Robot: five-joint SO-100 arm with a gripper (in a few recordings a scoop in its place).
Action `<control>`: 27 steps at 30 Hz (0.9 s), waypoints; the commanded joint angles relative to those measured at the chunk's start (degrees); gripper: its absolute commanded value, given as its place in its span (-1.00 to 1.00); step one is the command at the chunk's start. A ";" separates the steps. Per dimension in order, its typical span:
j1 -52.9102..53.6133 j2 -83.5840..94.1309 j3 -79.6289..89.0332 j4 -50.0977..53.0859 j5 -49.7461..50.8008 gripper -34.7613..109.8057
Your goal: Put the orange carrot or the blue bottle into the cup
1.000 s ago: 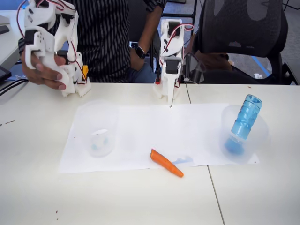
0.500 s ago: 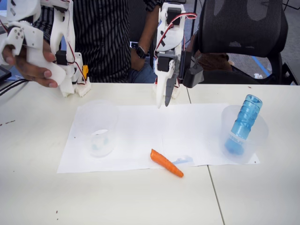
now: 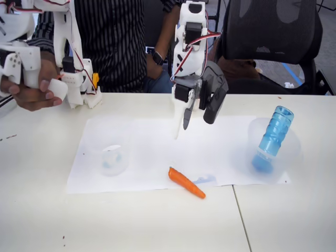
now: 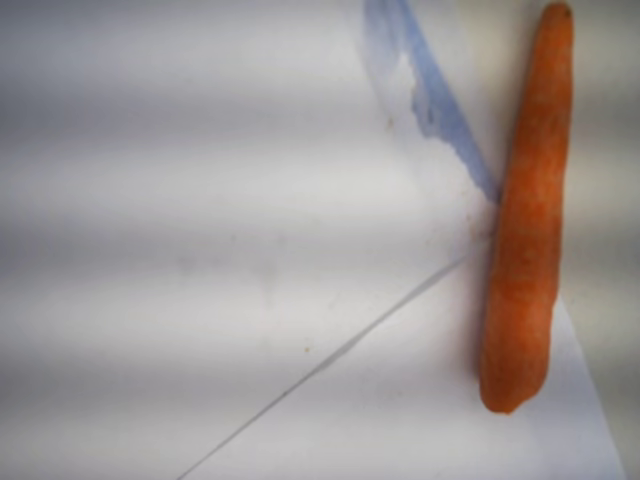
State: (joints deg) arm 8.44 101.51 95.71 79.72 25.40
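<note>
Two clear cups in your fixed view, bottle (image 3: 274,137) leaning in the right one (image 3: 273,152), fingers (image 3: 195,122) spread wide and empty above paper (image 3: 157,152), wrist view shows carrot (image 4: 528,210) tapered, matte.

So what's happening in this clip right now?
The white arm's gripper hangs open above the white paper, holding nothing. The orange carrot lies untouched at the paper's front edge, and it shows in the wrist view too. The blue bottle already stands tilted inside the clear cup on the right. The cup on the left has nothing in it. A person in a striped shirt sits behind the table.
</note>
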 commanded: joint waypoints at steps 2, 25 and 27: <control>0.88 -3.25 -11.43 1.76 0.00 -0.05; 0.35 -18.98 -14.77 -6.33 -7.29 -0.05; 0.35 -18.81 -14.77 -6.42 -8.70 -0.05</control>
State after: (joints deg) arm 8.09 79.54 86.57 73.74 17.75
